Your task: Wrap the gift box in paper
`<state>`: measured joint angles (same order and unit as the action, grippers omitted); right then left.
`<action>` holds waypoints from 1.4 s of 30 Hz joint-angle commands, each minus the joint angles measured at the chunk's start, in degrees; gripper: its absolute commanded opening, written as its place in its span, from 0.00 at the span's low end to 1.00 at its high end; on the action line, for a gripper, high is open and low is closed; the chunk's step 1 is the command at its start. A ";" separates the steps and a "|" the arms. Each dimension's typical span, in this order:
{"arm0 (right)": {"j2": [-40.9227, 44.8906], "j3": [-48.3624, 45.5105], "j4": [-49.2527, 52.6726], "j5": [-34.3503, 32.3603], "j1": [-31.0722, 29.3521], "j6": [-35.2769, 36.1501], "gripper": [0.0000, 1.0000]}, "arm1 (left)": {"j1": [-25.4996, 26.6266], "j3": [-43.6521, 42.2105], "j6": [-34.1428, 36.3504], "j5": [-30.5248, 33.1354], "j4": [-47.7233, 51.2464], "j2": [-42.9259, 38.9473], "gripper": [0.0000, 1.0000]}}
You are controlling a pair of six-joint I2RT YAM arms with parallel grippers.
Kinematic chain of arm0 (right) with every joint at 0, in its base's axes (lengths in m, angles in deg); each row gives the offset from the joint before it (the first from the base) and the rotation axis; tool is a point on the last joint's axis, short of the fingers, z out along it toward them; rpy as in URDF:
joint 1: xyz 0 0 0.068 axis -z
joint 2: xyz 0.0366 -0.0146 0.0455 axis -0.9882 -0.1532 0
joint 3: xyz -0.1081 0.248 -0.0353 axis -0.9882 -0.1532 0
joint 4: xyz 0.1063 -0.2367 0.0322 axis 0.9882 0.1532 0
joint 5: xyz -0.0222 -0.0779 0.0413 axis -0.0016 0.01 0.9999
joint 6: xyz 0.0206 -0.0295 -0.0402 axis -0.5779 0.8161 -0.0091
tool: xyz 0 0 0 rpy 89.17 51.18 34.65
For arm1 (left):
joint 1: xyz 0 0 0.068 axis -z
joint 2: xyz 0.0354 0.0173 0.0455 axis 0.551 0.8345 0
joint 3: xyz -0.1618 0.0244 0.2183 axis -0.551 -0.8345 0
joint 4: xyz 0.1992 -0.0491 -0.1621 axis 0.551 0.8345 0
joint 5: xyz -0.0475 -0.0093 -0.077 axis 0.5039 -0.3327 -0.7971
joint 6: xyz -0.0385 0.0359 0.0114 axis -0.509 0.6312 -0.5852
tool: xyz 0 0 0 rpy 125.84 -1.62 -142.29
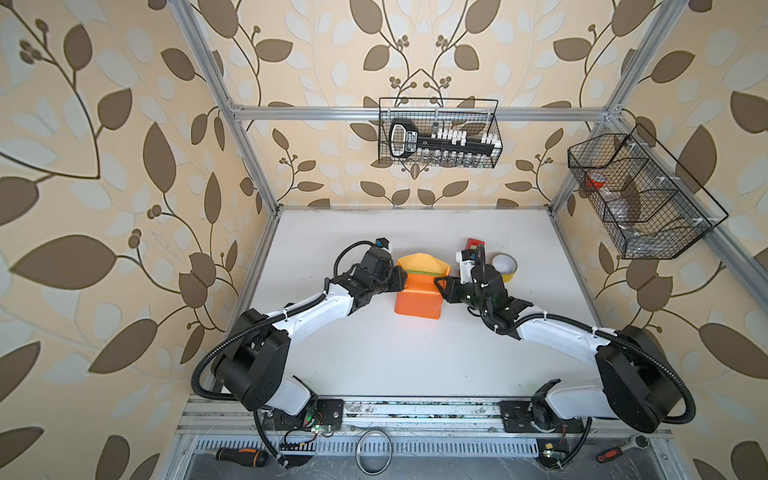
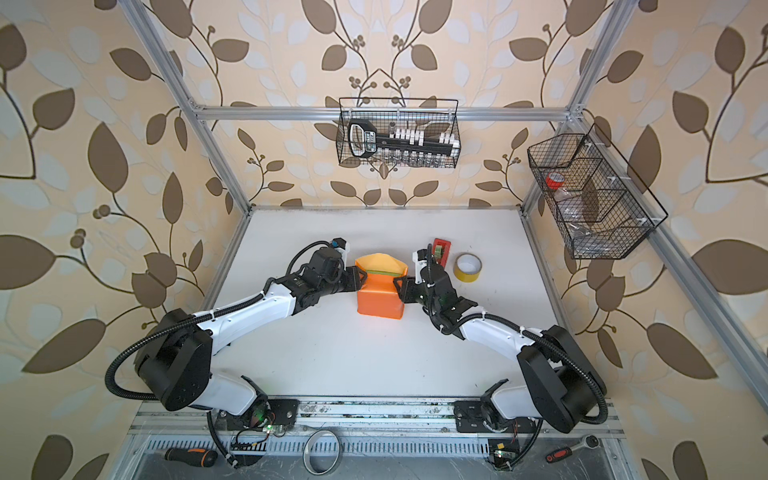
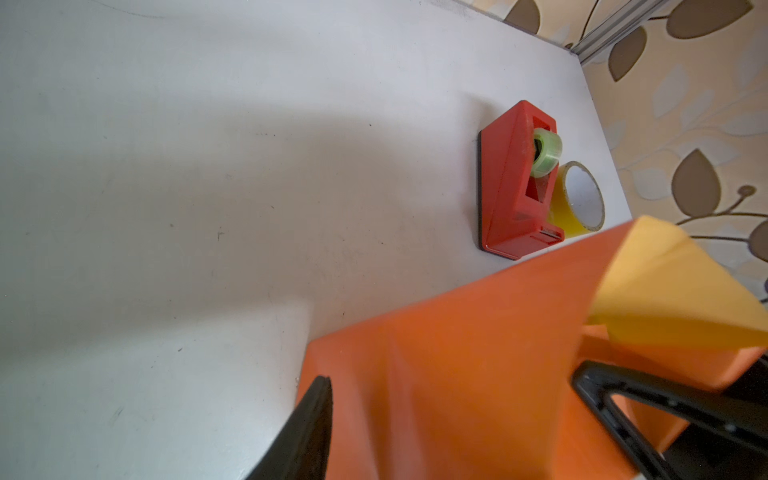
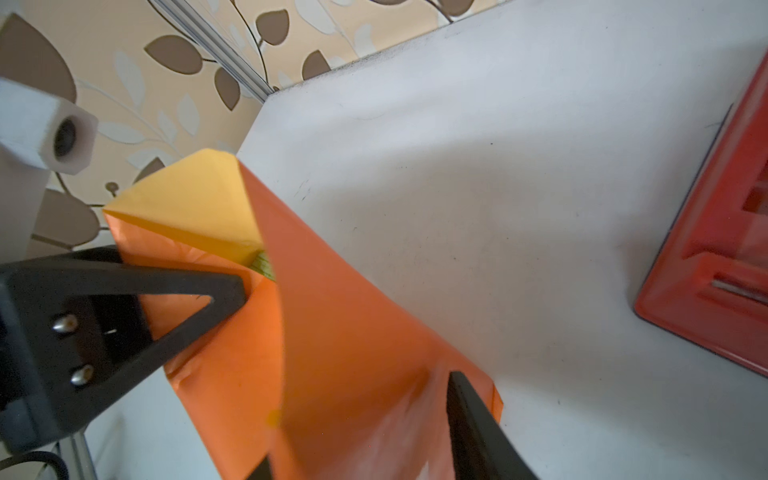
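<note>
though wrapped over its top and near side, shows only as a thin green strip under the far flap: box [image 1: 419, 273] [image 2: 380, 273], at mid-table between the two arms. lies on table [image 1: 374, 353] [image 2: 332, 353] inside paper [image 1: 417, 301] [image 2: 380, 301], glossy orange side outward, yellow-tan inner face showing where the far flap stands up and open. from the right wrist view, just a sliver of box [image 4: 262, 262] deep inside the fold.

left gripper [image 1: 405, 279] [image 2: 360, 279] up against the left end of the wrapped box. fingers [image 3: 308, 428] about half spread, straddling a loose sweep of paper [image 3: 457, 374], one down by the table edge of the sheet, its mate hidden behind the paper; not pressed together, so nothing clamped tight.

right gripper [image 1: 438, 286] [image 2: 397, 286] against the right end, facing the left one across the box. fingers [image 4: 166, 279] also about half spread: one tip low down, mostly hidden by the paper, its mate lying along the orange outside, with a fold of paper [image 4: 332, 332] bulging between. touching on both sides, not squeezed flat.

farther back and to the right, dispenser [image 1: 475, 243] [image 2: 441, 249] [image 3: 515, 187] [image 4: 715, 270], red, standing on the table, partly hidden by the right arm in both top views, pale green tape loaded. just beside it on the right and a little nearer, roll [image 1: 504, 268] [image 2: 467, 268] [image 3: 577, 199], yellow, lying flat with its hole upward. both apart from the wrapped box.
</note>
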<state>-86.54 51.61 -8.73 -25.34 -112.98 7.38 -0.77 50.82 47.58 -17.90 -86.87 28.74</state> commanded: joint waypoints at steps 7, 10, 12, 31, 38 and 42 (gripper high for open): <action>0.10 1.17 10.00 -7.74 -1.00 6.14 0.42 | 0.83 1.79 6.83 7.37 3.90 -1.38 0.37; -0.33 1.54 10.21 -7.28 -1.02 6.30 0.41 | 2.17 2.48 8.49 9.38 4.04 -1.02 0.29; -0.53 1.87 10.23 -7.12 -1.09 6.36 0.41 | 3.33 3.57 9.75 10.51 4.33 -0.15 0.23; -1.35 9.40 18.23 -13.66 -2.91 9.73 0.33 | 7.05 5.24 10.35 14.45 5.08 3.36 0.00; -2.65 9.09 18.86 -18.38 -5.20 8.68 0.18 | 8.07 5.06 9.15 15.21 4.79 3.67 0.00; -3.61 9.57 18.55 -19.75 -5.63 8.32 0.13 | 8.54 4.40 8.52 15.90 4.33 3.54 0.00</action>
<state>-88.05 60.63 5.87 -42.19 -118.33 15.55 6.51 55.23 57.48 -2.93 -83.78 31.28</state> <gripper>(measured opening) 0.139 0.048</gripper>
